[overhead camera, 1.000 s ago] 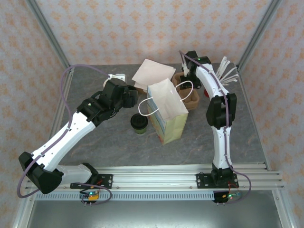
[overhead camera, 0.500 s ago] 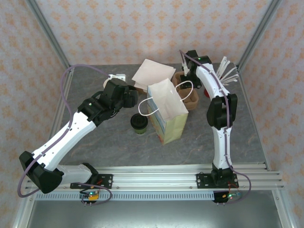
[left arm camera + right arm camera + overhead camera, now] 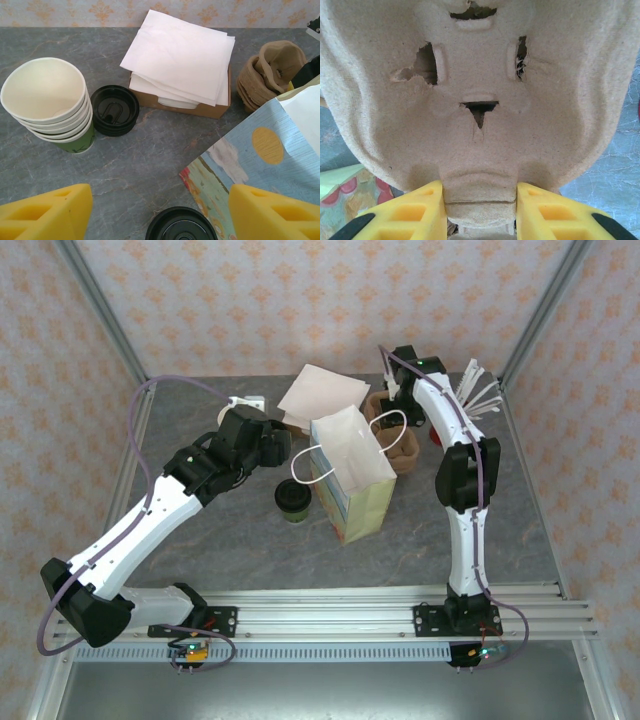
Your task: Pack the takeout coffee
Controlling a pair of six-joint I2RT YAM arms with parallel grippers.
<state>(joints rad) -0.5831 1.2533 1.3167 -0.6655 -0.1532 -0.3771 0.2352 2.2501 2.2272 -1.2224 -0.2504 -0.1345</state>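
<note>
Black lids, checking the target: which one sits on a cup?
The lid beside the paper bag caps a green cup; the other lid lies bare by the stacked cups.

Peach floral walls [image 3: 300,290], grey marbled table [image 3: 400,550].

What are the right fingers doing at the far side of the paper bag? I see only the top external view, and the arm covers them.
Observer: On the right wrist camera, the right fingers press both sides of the lip of a brown pulp carrier.
Operator: Are the left fingers on the coffee?
Observer: No. On the left wrist camera, the left fingers stand wide open. The takeout coffee shows its black lid between them, not gripped.
Operator: Does the left arm hide something from me?
Observer: Yes, a stack of lidless cups, with a black lid beside it.
</note>
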